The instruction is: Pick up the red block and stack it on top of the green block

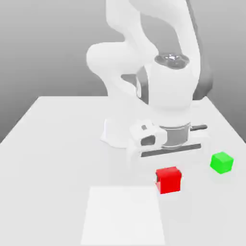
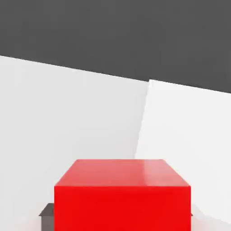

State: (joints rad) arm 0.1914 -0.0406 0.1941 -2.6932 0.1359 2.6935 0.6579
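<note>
While the claw (image 1: pixel 168 174) grips it, the bright red, smooth-faced matte cube (image 1: pixel 168 181) appears plain and sharp-edged.

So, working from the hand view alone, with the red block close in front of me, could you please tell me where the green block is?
Observer: The green block sits on the table, over on the exterior view's right of the red block.
Operator: Thank you; is anything on top of it?
Observer: No, its top face is bare.
Operator: And the arm's base?
Observer: The base stands behind the red block, toward the exterior view's left.
</note>
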